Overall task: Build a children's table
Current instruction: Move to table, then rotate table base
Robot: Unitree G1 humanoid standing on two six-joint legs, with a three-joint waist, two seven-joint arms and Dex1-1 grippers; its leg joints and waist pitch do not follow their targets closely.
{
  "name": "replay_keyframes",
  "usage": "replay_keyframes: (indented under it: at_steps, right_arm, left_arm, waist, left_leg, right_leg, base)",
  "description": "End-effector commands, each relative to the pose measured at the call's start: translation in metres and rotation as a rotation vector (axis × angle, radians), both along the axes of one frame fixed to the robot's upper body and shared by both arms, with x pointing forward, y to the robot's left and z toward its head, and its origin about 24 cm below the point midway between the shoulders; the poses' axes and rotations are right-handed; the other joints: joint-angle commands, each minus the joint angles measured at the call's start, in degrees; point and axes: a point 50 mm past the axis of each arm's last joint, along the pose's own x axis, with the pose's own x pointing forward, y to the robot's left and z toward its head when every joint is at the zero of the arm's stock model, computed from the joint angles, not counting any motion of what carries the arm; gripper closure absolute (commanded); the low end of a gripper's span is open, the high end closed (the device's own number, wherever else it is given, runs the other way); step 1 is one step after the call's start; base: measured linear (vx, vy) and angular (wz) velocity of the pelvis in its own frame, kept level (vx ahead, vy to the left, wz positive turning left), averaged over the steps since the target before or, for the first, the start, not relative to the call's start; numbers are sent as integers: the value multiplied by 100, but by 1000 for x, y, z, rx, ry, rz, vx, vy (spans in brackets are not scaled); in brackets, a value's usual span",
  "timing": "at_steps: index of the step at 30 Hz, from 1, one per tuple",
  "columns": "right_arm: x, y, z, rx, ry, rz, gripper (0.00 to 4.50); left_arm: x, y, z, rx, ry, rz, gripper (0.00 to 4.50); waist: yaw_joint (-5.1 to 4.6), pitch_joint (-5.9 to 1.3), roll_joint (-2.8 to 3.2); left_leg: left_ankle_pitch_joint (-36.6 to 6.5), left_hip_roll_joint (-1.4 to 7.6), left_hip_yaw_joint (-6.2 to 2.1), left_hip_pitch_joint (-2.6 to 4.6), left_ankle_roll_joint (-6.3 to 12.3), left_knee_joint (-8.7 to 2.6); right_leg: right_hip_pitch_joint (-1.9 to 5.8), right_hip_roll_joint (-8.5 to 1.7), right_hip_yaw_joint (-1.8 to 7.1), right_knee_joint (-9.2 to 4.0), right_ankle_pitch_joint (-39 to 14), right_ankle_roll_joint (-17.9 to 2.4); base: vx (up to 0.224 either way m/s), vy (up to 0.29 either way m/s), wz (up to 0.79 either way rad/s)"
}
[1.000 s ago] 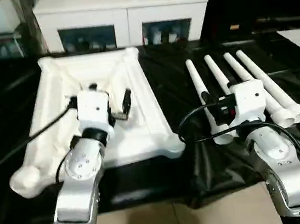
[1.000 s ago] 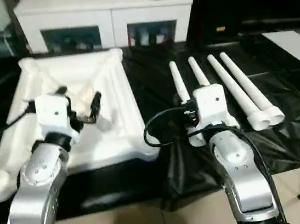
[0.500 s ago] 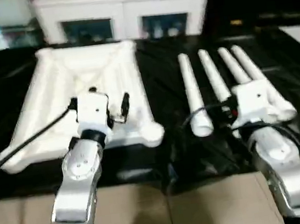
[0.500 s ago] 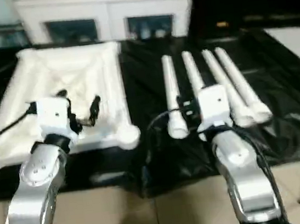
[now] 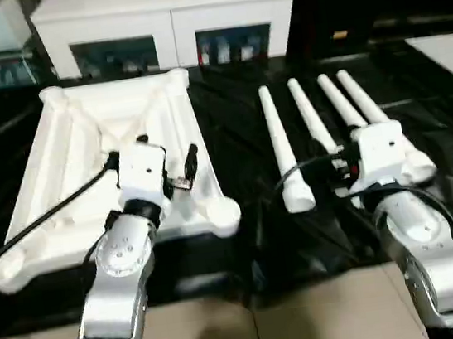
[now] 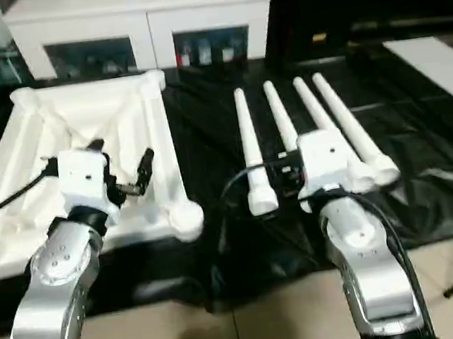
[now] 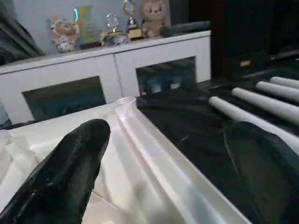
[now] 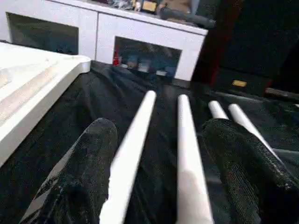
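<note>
The children's table lies in parts on a black sheet. Its white tabletop (image 5: 66,157) rests upside down at the left, with the ribbed underside and round corner sockets facing up. Four tapered white legs (image 5: 277,142) lie side by side at the right, wide ends towards me. My left gripper (image 5: 165,150) hangs open over the tabletop's near right part, by the right rail (image 7: 154,154), with nothing between its fingers. My right gripper (image 8: 161,128) is open just above the legs' near ends, its fingers (image 8: 93,163) astride two of them without closing on either.
A white cabinet with glass doors (image 5: 165,19) stands behind the black sheet (image 5: 245,184), with small figurines (image 7: 65,32) on top. A white panel (image 5: 449,48) lies at the far right. Beige floor (image 5: 232,336) shows below the near edge. Black cables trail from both wrists.
The camera has swung, so the tabletop and legs now sit further left in the picture. Both arms hold much the same pose, and both grippers keep the same opening.
</note>
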Motion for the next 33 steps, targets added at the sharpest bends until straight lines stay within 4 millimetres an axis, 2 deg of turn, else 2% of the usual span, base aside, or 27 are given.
replay_keyframes:
  at_steps: [1,2,3,4,5,6,7,9,10,11,12,13,15,16,17,18,19,20,21,22,24,25,28,29,30,31,33]
  right_arm:
    - [0,0,3,-32,-14,12,119]
    - [0,1,3,-32,-14,18,119]
    - [0,2,3,-34,-13,22,119]
    - [0,2,3,-40,-14,21,119]
    - [0,2,3,-44,-14,20,119]
    - [0,2,3,-44,-14,20,119]
    - [0,1,3,-17,-7,9,119]
    - [-1,-1,2,-7,-1,7,119]
    - [-1,-1,2,-7,1,8,119]
    - [-1,-1,2,-8,3,10,119]
    - [-1,-1,2,-10,3,13,119]
    - [-1,0,2,0,2,25,119]
    - [-1,3,4,17,-4,46,119]
    - [-2,4,4,26,-6,59,119]
    - [-2,5,4,34,-5,65,119]
    - [-2,6,4,47,-3,75,119]
    - [-4,9,6,54,-8,122,119]
    - [-4,10,6,56,-9,138,119]
    - [-6,11,7,64,-6,170,119]
    - [-7,11,7,74,-1,194,119]
    - [-7,9,7,76,3,213,119]
    - [-6,7,7,71,5,227,119]
    - [-4,1,12,92,15,308,119]
    - [-3,0,14,87,15,330,119]
    - [-4,-1,15,75,22,371,119]
    - [-5,-2,16,56,32,425,119]
    - [-11,-3,16,29,59,527,119]
  left_arm:
    - [1,-1,5,-6,-16,-10,0]
    - [1,-1,5,-9,-16,-9,0]
    - [1,-1,4,-10,-16,-8,0]
    - [1,-1,4,-12,-16,-7,0]
    - [1,-1,4,-14,-15,-6,0]
    - [1,-1,4,-14,-15,-6,0]
    - [1,-1,4,-14,-14,-1,0]
    - [0,0,3,-11,-10,11,0]
    - [0,0,3,-11,-10,13,0]
    - [0,0,3,-12,-11,15,0]
    - [0,0,3,-12,-12,17,0]
    - [-1,0,4,-30,-17,14,0]
    - [-2,1,2,-45,-6,11,0]
    - [-2,2,2,-56,-3,4,0]
    - [-2,2,2,-62,-5,-2,0]
    - [-2,3,2,-68,-8,-8,0]
    - [-3,3,2,-85,-1,-49,0]
    - [-3,3,2,-88,2,-66,0]
    - [-4,3,1,-65,5,-107,0]
    - [-4,3,1,-34,6,-141,0]
    - [-4,4,1,0,2,-172,0]
    - [-3,5,2,35,-6,-201,0]
    - [-2,10,8,42,19,-338,0]
    - [-2,11,10,43,24,-367,0]
    - [-3,12,10,38,41,-413,0]
    - [-3,13,10,37,63,-458,0]
    - [-7,13,8,35,105,-538,0]
  waist:
    - [-59,-507,20]
    - [77,-468,-148]
    - [101,-507,-100]
    - [109,-502,-59]
    - [20,-480,116]
    - [20,-480,116]
    - [-236,-455,110]
    - [-162,-412,-38]
    - [-27,-398,-498]
    - [175,-284,-645]
    - [307,-457,-625]
    - [305,-406,-627]
    - [313,-387,-531]
    - [334,-357,-276]
    - [225,-328,-148]
    - [191,-393,-40]
    - [199,-403,-30]
    - [131,-370,-78]
    - [173,-339,-83]
    - [256,-250,-99]
    - [276,-178,-104]
    - [291,-154,-97]
    - [299,-170,-32]
    - [309,-171,-21]
    - [333,-171,51]
    - [331,-167,-17]
    - [374,-156,-20]
  left_leg:
    - [1477,-60,-112,292,2014,-284]
    - [1759,-405,-206,-267,2678,-117]
    - [1813,-621,-148,-497,3067,38]
    - [2004,-623,-207,-580,3108,94]
    - [2586,-498,-597,21,3261,-18]
    - [2586,-498,-597,21,3261,-18]
    - [4276,510,-1378,1101,3274,-72]
    - [3753,508,-1107,932,2958,-193]
    - [1515,-443,-423,545,1978,51]
    - [314,-922,-176,-219,1811,474]
    - [-103,-723,-253,-562,1281,810]
    - [705,-686,-207,-558,571,660]
    - [1472,-639,-190,-409,268,380]
    - [1900,-417,-245,-397,386,-25]
    - [1846,-64,-399,-559,755,-261]
    - [1806,167,-539,-523,870,-203]
    - [1120,596,-753,-175,1269,-193]
    - [720,546,-752,-259,1416,-261]
    - [413,450,-667,-313,1316,-273]
    - [-745,339,-483,-338,794,-355]
    - [-1393,325,-402,-305,466,-407]
    - [-1856,334,-347,-236,158,-431]
    - [-2440,311,-300,-231,-296,-496]
    - [-2485,308,-299,-240,-324,-504]
    - [-2525,302,-300,-251,-369,-508]
    - [-2580,304,-265,-253,-358,-505]
    - [-2354,308,-198,-277,-226,-483]
  right_leg:
    - [117,114,73,-6,684,-1381]
    - [507,73,-36,-149,969,-1075]
    - [764,-52,6,-228,1312,-818]
    - [845,-41,-32,-200,1344,-712]
    - [449,270,-245,-9,848,-473]
    - [449,270,-245,-9,848,-473]
    - [-923,50,97,845,-1026,311]
    - [-1032,-132,351,846,-318,392]
    - [-560,-223,776,62,876,-2]
    - [187,-411,1275,-140,810,-52]
    - [637,-719,1394,69,2487,-445]
    - [485,-499,883,294,5026,-132]
    - [249,-403,524,359,6549,87]
    - [104,-353,381,301,6137,76]
    - [183,-227,236,364,4967,157]
    - [190,-242,260,474,4333,165]
    - [-130,-410,404,375,2371,-70]
    - [-33,-531,492,254,1611,-520]
    - [-3,-547,498,166,1415,-738]
    - [41,-546,495,23,558,-1196]
    - [10,-512,489,-73,-314,-1293]
    - [-54,-490,503,-141,-1031,-1303]
    - [-151,-452,510,-190,-1555,-1027]
    - [-143,-475,508,-181,-1598,-1007]
    - [-149,-485,505,-177,-1619,-991]
    - [-162,-510,510,-207,-1747,-970]
    - [-180,-566,524,-230,-1880,-997]
  base:
    - [200,20,6]
    - [189,27,27]
    - [189,27,27]
    - [149,33,55]
    - [196,4,64]
    - [196,4,64]
    - [215,-92,30]
    - [111,-208,-5]
    - [13,-168,-2]
    - [83,-111,8]
    - [91,-26,6]
    - [139,-72,-7]
    - [62,-83,-23]
    - [-94,-20,-20]
    - [-112,14,-26]
    - [-112,14,-26]
    - [0,0,0]
    - [0,0,0]
    - [0,0,0]
    - [-67,65,1]
    - [-70,58,2]
    - [-70,50,0]
    - [-66,50,-4]
    - [-58,50,-6]
    - [-58,50,-6]
    - [-44,53,-7]
    - [0,0,0]
